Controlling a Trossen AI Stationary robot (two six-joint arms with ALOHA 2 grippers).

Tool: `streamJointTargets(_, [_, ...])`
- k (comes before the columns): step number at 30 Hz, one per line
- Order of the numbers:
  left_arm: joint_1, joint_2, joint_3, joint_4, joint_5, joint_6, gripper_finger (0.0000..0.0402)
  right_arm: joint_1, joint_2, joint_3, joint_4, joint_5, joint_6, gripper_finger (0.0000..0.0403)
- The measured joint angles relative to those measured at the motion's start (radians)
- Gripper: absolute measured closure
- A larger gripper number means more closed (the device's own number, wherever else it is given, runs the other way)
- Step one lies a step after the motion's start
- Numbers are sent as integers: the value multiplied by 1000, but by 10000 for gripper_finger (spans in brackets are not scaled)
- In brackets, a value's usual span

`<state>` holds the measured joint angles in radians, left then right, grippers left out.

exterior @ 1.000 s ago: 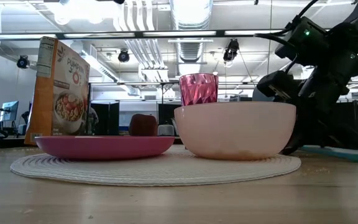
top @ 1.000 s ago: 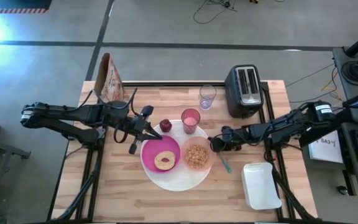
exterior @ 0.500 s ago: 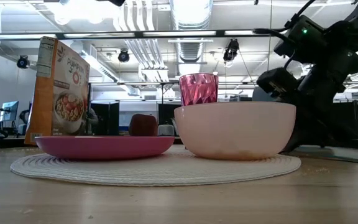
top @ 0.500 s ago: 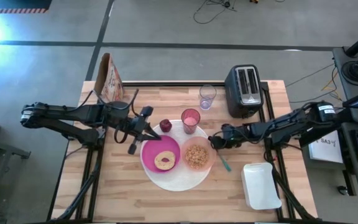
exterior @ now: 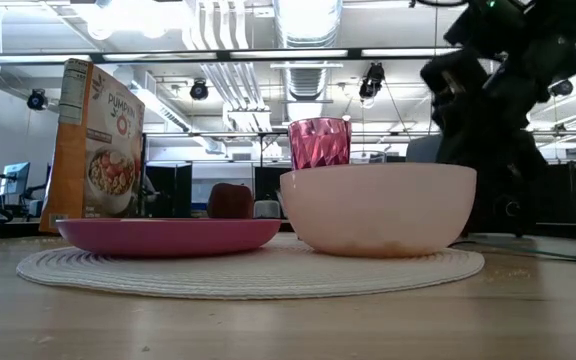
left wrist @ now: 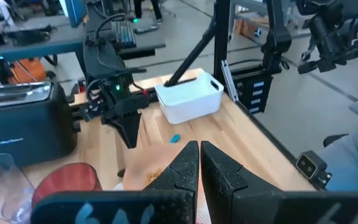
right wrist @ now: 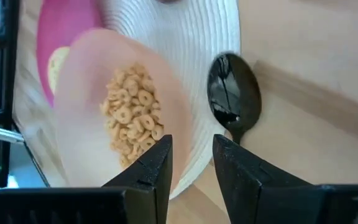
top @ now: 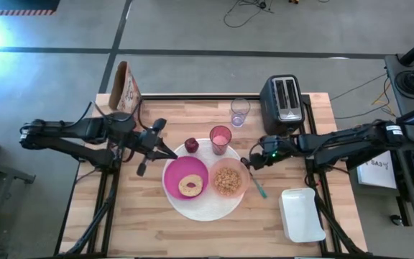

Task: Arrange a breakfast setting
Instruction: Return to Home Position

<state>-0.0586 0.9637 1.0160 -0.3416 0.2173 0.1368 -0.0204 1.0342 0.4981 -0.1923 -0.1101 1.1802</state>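
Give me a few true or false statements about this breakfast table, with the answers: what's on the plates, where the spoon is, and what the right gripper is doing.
1. The bagel lies on the magenta plate. True.
2. The spoon stands in the clear glass. False: the spoon lies flat beside the peach bowl.
3. The peach bowl holds cereal. True.
4. The right gripper is shut on the spoon. False: the right gripper is open, holds nothing, and is apart from the spoon.
5. The pink tumbler stands next to the dark-red fruit. True.
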Motion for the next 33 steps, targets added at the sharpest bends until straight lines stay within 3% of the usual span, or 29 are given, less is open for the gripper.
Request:
streamJointTargets(6, [0,-43,0,-4,0,-21,402,0,-85,93,-123,6,-162,298])
streamJointTargets(18, [0,-50,-4,-44,-2,-16,402,0,-217,263,-119,6,-793,314])
streamJointTargets(24, [0,-49,-11,-44,-2,-15,402,0,-274,250,-118,6,-981,314])
streamJointTargets(33, [0,-49,-12,-60,-56,-18,402,0,-377,126,11,5,-1070,314])
